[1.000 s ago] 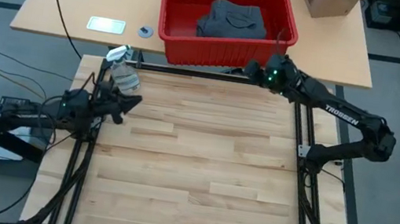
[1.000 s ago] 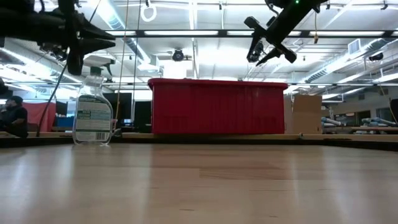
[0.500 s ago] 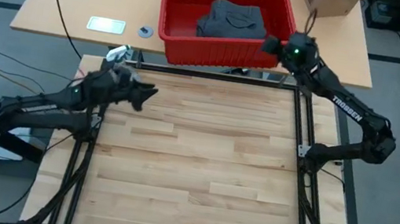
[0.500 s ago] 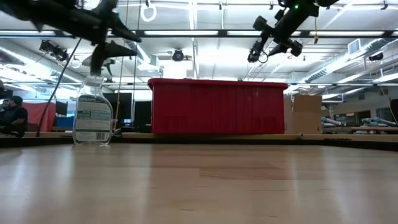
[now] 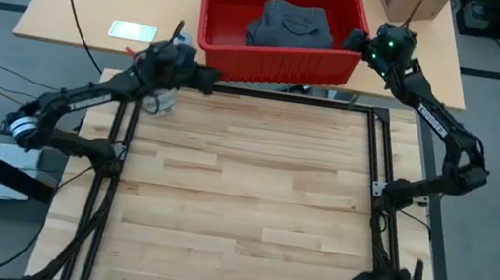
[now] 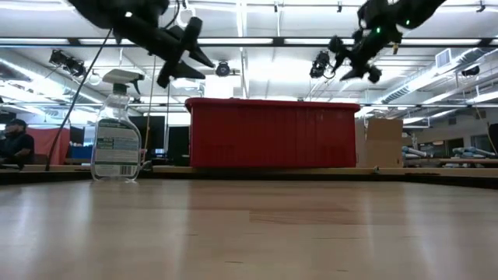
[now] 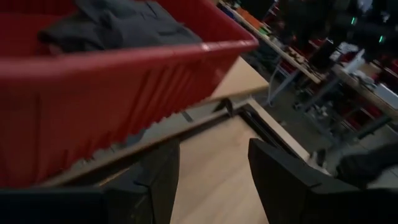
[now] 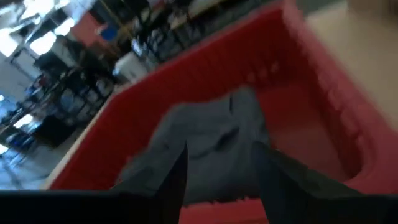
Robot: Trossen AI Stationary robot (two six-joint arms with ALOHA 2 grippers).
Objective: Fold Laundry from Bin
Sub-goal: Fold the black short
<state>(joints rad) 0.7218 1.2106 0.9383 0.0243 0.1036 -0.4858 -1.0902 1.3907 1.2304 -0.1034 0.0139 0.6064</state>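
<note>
While a second ago the left gripper [image 5: 208, 78] hung out at nine o'clock beside the spray bottle [image 6: 116, 141], it has now swung in to the near-left corner of the red bin [image 5: 336, 65], fingers spread apart with nothing between them. The right gripper [image 5: 353, 38] has climbed too, from the bin's front rim up to its right wall at about one o'clock on the table, jaws parted and empty, hovering over the rim.

From above, the spray bottle is mostly hidden under the left arm. In the low view the bin wall blocks everything inside. Between four and five o'clock a dark shape is cut off by the edge; I can't make it out.

Inside the bin lies the dark grey garment [image 5: 290, 24], bunched mid-floor, at nine o'clock from the right gripper and well apart from the left.
</note>
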